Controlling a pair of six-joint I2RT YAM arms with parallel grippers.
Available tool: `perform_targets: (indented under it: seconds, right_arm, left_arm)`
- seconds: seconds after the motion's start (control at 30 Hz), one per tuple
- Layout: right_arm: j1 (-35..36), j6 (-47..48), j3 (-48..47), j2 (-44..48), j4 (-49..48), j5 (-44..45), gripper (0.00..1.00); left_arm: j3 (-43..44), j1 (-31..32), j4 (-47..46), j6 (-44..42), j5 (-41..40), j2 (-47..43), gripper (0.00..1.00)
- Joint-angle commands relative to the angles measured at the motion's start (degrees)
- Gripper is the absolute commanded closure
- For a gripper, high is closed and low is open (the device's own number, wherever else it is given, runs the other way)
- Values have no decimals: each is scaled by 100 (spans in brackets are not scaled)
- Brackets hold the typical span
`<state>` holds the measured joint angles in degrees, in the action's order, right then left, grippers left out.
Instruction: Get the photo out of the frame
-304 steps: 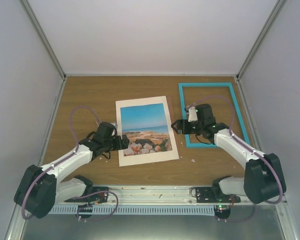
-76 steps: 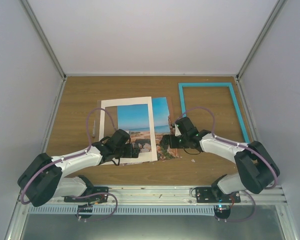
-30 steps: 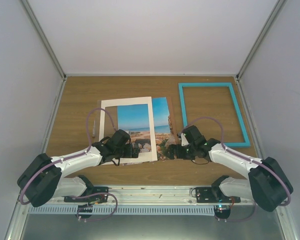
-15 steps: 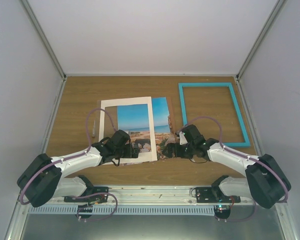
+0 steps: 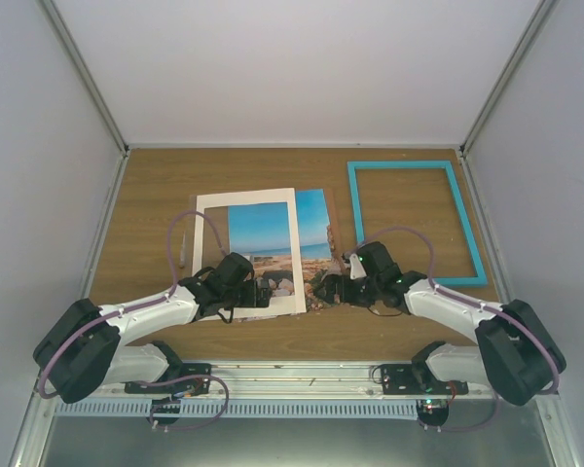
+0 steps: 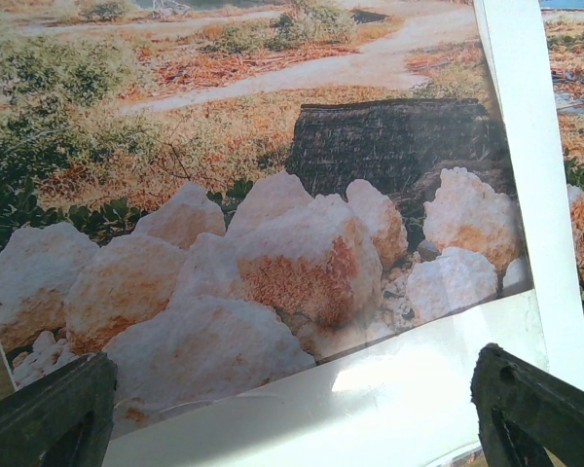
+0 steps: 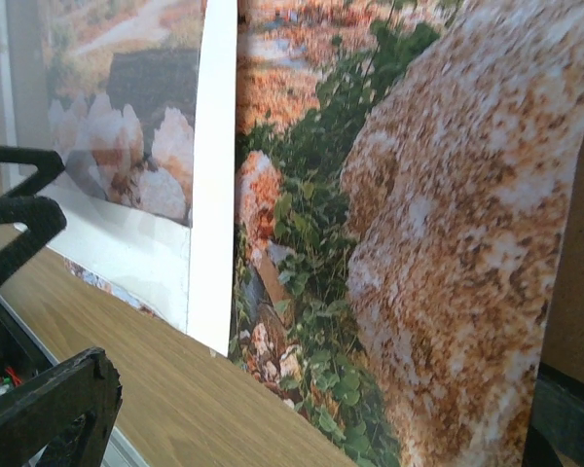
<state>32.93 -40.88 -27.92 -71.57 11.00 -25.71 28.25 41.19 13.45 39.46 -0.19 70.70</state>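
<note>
Mostly under the white mat board (image 5: pixel 210 243), found the photo (image 5: pixel 311 229) flat on the table (image 5: pixel 156 195), long axis running away from the arm bases and already well apart from the empty turquoise frame (image 5: pixel 401 165) off to the right. Judged the right gripper (image 5: pixel 323 289) the nearer one, fingers spread wide and gripping nothing, straddling the exposed near right corner, with the print lying ahead of it toward the left. Saw the left gripper (image 5: pixel 265 295) likewise spread, low over the mat board's near edge, holding nothing.

The photo (image 6: pixel 273 195) with its pale rocks fills the centre. The white mat board (image 6: pixel 370 399) borders it below and at right. The left gripper (image 6: pixel 292 409) has its black fingers (image 6: pixel 49 413) spread in the lower corners.
</note>
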Motion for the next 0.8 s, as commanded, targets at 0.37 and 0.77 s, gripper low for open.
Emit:
perform_targets:
  seconds: [0.37, 0.77]
  right_arm:
    - [-480, 74, 15, -612, -1034, -508, 0]
    - [-926, 197, -497, -1600, -1611, -1008, 8]
  left_arm:
    - [-162, 66, 26, 53, 10, 15, 1]
    - [-185, 73, 39, 35, 10, -22, 1]
